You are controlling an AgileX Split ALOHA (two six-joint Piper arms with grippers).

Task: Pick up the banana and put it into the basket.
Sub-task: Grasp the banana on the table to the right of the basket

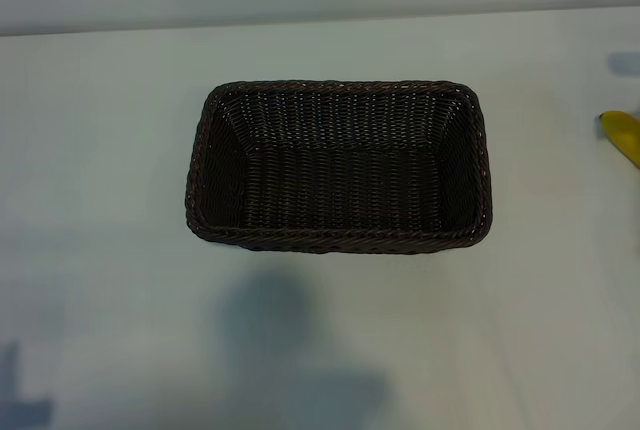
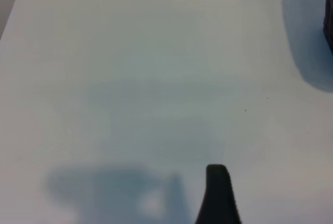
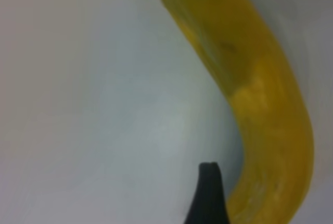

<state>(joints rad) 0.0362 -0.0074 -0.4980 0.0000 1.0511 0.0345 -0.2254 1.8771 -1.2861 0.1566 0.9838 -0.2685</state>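
The dark brown woven basket [image 1: 340,86] stands in the middle of the white table, with nothing in it. Only one end of the yellow banana [image 1: 622,135] shows, at the exterior view's right edge, well to the right of the basket. Neither arm appears in the exterior view. In the right wrist view the banana [image 3: 260,94] lies curved on the table close below the camera. One dark finger [image 3: 208,195] of my right gripper shows just beside it, apart from the peel, and nothing sits between the jaws. One finger [image 2: 218,195] of my left gripper hangs over bare table, open.
The basket's dark corner [image 2: 329,23] and its shadow show at the edge of the left wrist view. Soft arm shadows [image 1: 290,350] fall on the table in front of the basket. The table's far edge [image 1: 320,18] meets a grey wall.
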